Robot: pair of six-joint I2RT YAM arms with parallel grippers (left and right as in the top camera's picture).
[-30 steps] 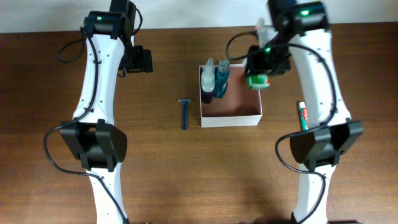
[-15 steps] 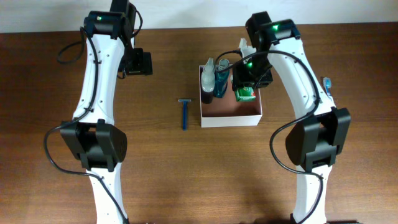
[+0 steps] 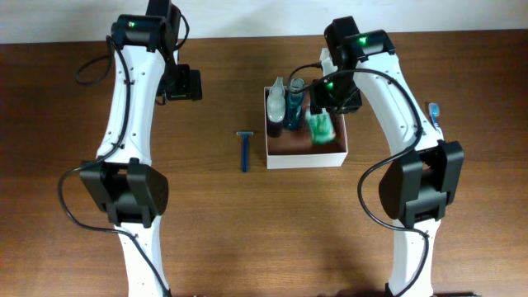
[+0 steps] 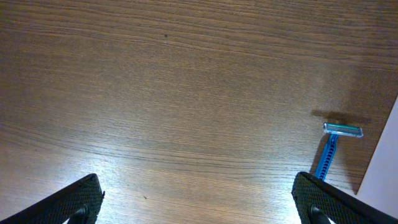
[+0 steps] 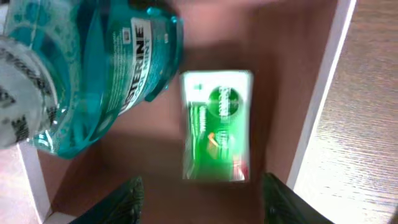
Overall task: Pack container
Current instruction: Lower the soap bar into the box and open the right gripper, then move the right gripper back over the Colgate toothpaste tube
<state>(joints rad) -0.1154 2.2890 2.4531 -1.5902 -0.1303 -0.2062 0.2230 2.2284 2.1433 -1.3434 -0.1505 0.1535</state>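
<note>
The container (image 3: 307,157) is a square white-walled box with a pinkish-brown inside, at the table's middle right. In it stand a clear spray bottle (image 3: 275,96) and a teal mouthwash bottle (image 3: 294,103); the mouthwash also shows in the right wrist view (image 5: 106,68). A small green packet (image 3: 321,128) is falling into the box (image 5: 323,93), blurred in the right wrist view (image 5: 216,124). My right gripper (image 3: 330,97) hovers over the box, open and empty (image 5: 202,205). My left gripper (image 3: 186,84) is open above bare table (image 4: 199,205).
A blue razor (image 3: 244,150) lies on the table left of the box, also in the left wrist view (image 4: 333,149). A toothbrush (image 3: 432,114) lies partly hidden behind my right arm at the right.
My right gripper carried the green packet leftward over the box, then let it go; the packet is now dropping into the box. The left arm has not moved.
</note>
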